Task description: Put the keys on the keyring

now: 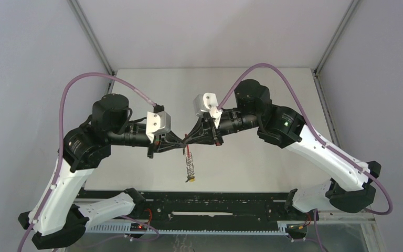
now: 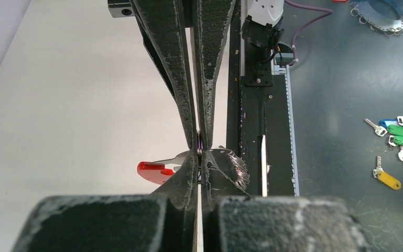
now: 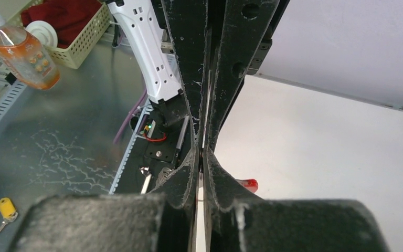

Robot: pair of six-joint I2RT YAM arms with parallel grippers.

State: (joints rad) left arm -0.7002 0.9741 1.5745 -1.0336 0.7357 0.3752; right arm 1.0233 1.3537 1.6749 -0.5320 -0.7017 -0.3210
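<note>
Above the table's middle, the keyring (image 1: 190, 164) hangs as a red band with a bunch of silver wire rings. A key with a yellow tag (image 1: 190, 179) dangles at its lower end. My left gripper (image 1: 180, 143) comes in from the left and is shut on the keyring's top. In the left wrist view the red band (image 2: 155, 170) sticks out left of the closed fingers and the silver rings (image 2: 237, 167) stick out right. My right gripper (image 1: 189, 137) meets it tip to tip from the right. It is shut on the same spot, with the red band (image 3: 249, 185) showing beside its fingers (image 3: 220, 178).
The black rail (image 1: 215, 206) with the arm bases runs along the table's near edge. Off the table lie several spare tagged keys (image 2: 396, 139) on grey metal. There too are an orange bottle (image 3: 23, 50), a woven basket (image 3: 84, 39) and a yellow-tagged key (image 3: 5, 210).
</note>
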